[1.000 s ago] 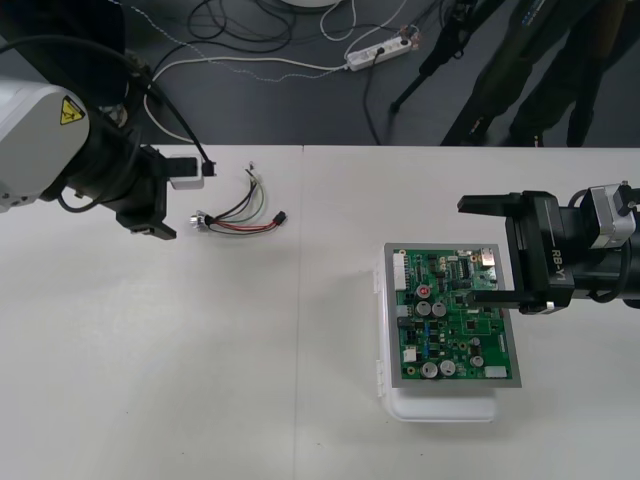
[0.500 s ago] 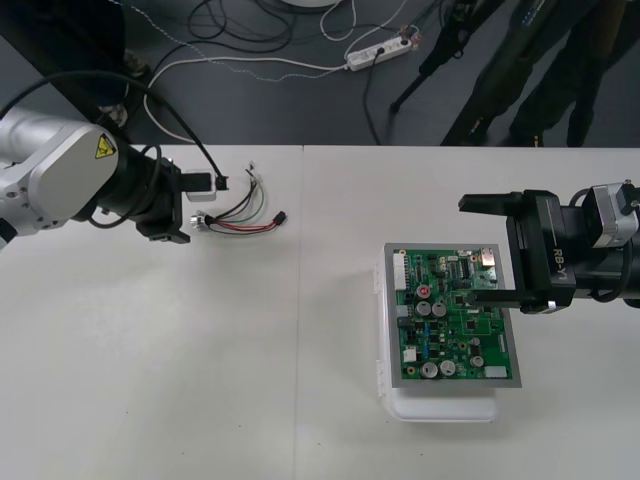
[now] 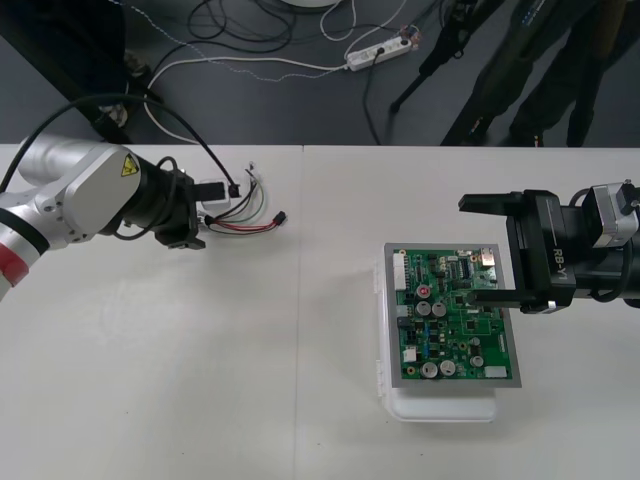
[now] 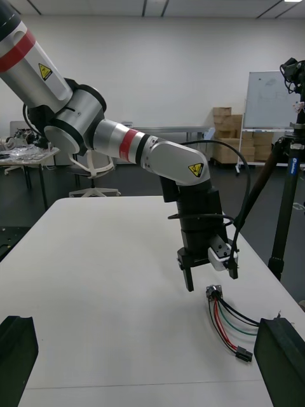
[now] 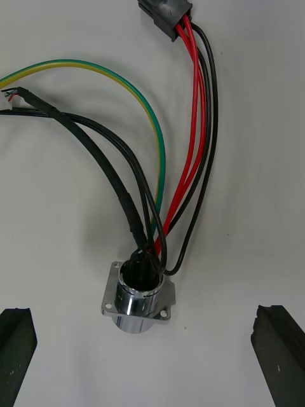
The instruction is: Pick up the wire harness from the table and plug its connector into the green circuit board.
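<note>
The harness [image 5: 159,191] lies on the table [image 5: 57,191]. Its metal socket [image 5: 138,297] sits between the wide-apart fingers [image 5: 15,346] of the left gripper [image 5: 146,343]. Red and black wires [image 5: 194,140] run to the black plug [image 5: 166,16].

There is one wire harness [image 3: 240,215] with one black plug [image 5: 164,16] and one flanged metal socket [image 5: 138,297]. There is one green circuit board [image 3: 452,318] on one white base [image 3: 445,407]. There are two grippers: left gripper [image 3: 203,215] and right gripper [image 3: 488,250].

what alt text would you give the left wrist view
A wire harness lies on the pale table, its round metal socket between the open jaws of the left gripper. Red and black wires curve from it to a black plug.
</note>
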